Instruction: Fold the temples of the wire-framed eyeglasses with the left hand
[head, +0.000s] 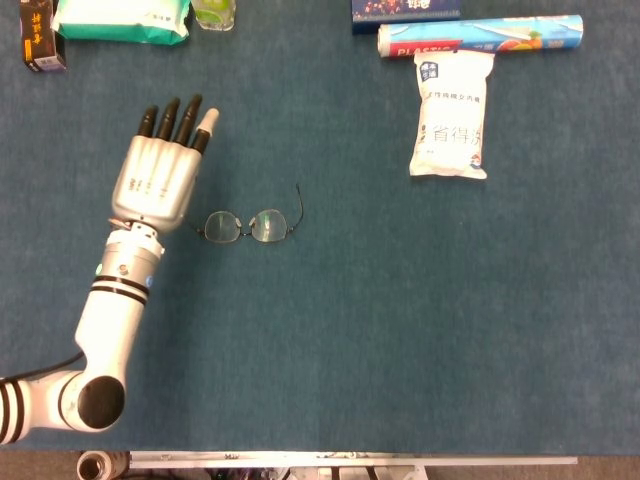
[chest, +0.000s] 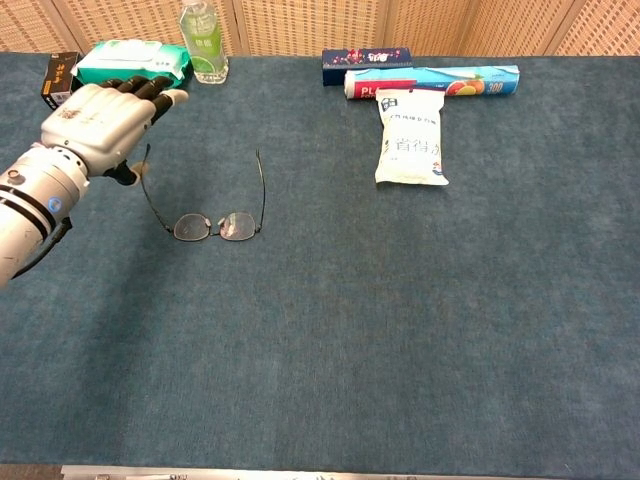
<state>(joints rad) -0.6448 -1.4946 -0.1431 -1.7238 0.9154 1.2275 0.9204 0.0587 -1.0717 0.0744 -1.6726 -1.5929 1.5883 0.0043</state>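
The wire-framed eyeglasses (head: 246, 226) lie on the blue table cloth with lenses toward me and both temples unfolded, pointing away. In the chest view the eyeglasses (chest: 212, 226) show both temples. My left hand (head: 160, 175) hovers flat, fingers stretched out, just left of the lenses and holds nothing. In the head view it covers the left temple. In the chest view the left hand (chest: 100, 118) has its thumb beside the far end of that temple; I cannot tell whether it touches. The right temple lies free. The right hand is out of sight.
A white pouch (head: 452, 115) lies at the back right, below a plastic wrap roll (head: 480, 37) and a dark blue box (head: 405, 10). At the back left are a green wipes pack (head: 120, 20), a bottle (head: 213, 12) and a small black box (head: 40, 35).
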